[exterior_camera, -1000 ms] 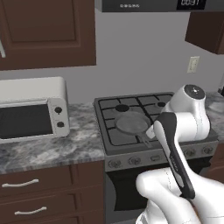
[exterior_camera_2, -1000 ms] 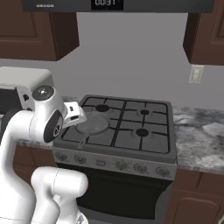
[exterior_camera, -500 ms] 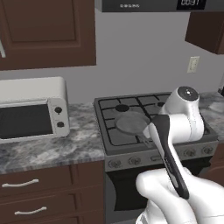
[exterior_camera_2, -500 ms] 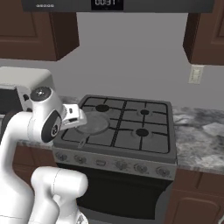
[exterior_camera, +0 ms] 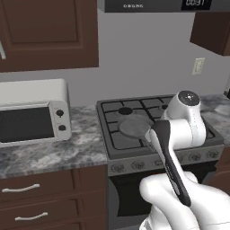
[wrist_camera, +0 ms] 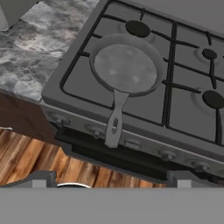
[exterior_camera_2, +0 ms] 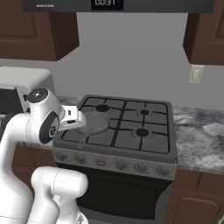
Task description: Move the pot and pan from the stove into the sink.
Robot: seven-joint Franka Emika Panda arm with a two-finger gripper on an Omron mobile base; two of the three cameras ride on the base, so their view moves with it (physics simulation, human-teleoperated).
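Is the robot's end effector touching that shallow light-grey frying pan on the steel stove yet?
Apart. The hand view looks down on the shallow light-grey frying pan, lying alone on the grey steel stove, well clear of the end effector.

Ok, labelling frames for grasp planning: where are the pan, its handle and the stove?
pan (wrist_camera: pixel 125 68), hand view, middle of its flat base.
pan handle (wrist_camera: pixel 115 122), hand view, mid-length.
stove (exterior_camera_2: pixel 131 139), right base view, front grate.

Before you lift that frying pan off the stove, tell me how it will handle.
The frying pan looks like rigid metal, so it should not flex. Gripped by its long thin handle, which juts past the stove's front edge, it would likely sag bowl-down, since the weight sits far from the grip. Its smooth grey finish may let it twist between the fingers.
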